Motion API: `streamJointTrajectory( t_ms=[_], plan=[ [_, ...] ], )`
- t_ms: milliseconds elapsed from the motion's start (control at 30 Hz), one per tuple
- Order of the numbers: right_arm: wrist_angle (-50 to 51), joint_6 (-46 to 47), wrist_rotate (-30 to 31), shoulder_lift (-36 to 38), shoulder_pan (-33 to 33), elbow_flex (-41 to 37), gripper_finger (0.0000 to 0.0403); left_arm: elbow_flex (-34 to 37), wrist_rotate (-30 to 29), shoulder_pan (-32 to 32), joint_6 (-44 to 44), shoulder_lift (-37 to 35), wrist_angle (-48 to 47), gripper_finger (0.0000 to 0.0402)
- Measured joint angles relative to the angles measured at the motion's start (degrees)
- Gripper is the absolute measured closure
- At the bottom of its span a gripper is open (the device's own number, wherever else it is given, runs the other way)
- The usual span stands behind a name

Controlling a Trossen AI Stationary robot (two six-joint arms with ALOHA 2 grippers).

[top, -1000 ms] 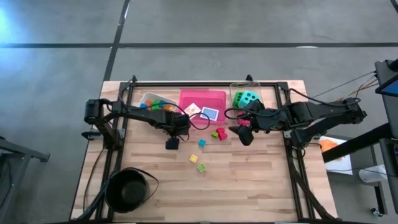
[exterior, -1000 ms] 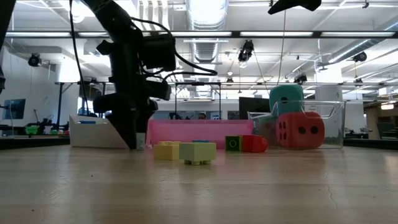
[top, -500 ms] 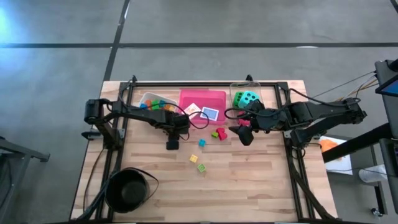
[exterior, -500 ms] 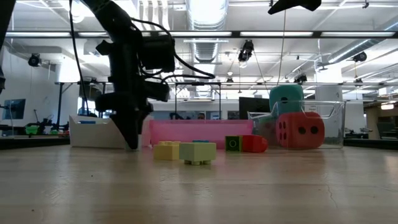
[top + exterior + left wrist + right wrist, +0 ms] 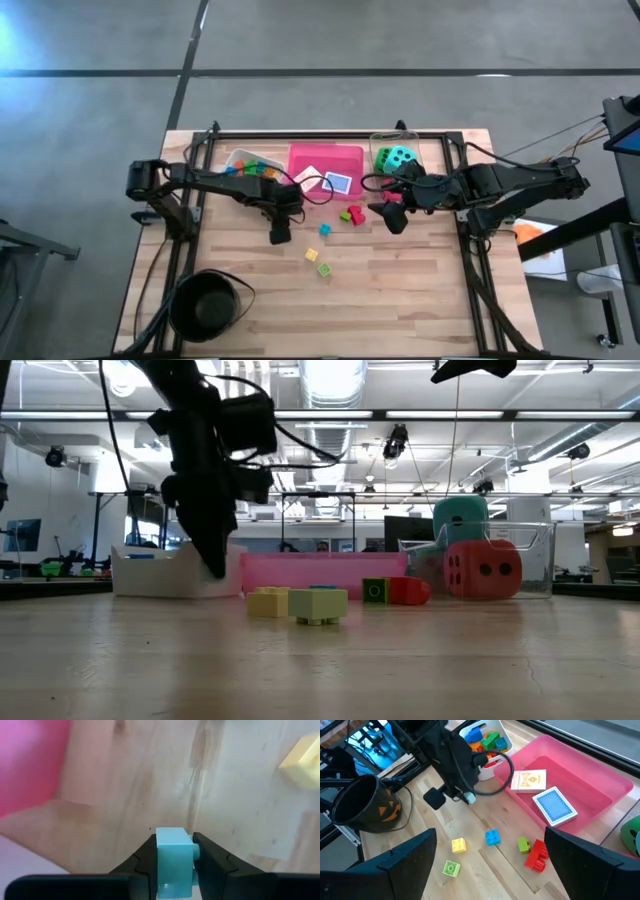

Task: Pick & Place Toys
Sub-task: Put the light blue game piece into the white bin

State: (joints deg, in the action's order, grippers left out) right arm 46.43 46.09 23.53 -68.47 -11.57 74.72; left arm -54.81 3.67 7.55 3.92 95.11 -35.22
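Fingers of the left gripper (image 5: 175, 857) were clamped on a small pale-blue plastic block (image 5: 174, 862), lifted clear of the wooden table (image 5: 400, 290) near the pink rectangular tray (image 5: 325, 158), probably for sorting. The right gripper (image 5: 394, 219) hovered with jaws apart.

Pale blue block (image 5: 174, 862) between the left gripper's (image 5: 175, 865) jaws runs off the picture's edge; above them, the pink tray (image 5: 27, 765) blurs, also cut off.

One camera looks straight down on the table (image 5: 400, 270), one level across it. Each wrist camera looks past its fingers; all four share the pink tray (image 5: 325, 160)
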Motion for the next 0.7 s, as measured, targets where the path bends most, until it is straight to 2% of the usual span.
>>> streamJointTrajectory(
  t_ms=[267,467,700],
  plan=[
    [-0.01,0.00,0.02,0.00,0.00,-0.02,0.0041,-2.51,2.41,0.00,4.64,-6.30,-1.90,0.0309],
    [-0.01,-0.02,0.02,0.00,0.00,-0.02,0.0041,-8.56,3.85,0.05,6.24,-8.89,-9.68,0.0309],
    [-0.04,-0.13,0.02,0.00,0.00,-0.04,0.0041,-15.51,-0.89,1.30,6.18,-9.11,-19.57,0.0309]
  ],
)
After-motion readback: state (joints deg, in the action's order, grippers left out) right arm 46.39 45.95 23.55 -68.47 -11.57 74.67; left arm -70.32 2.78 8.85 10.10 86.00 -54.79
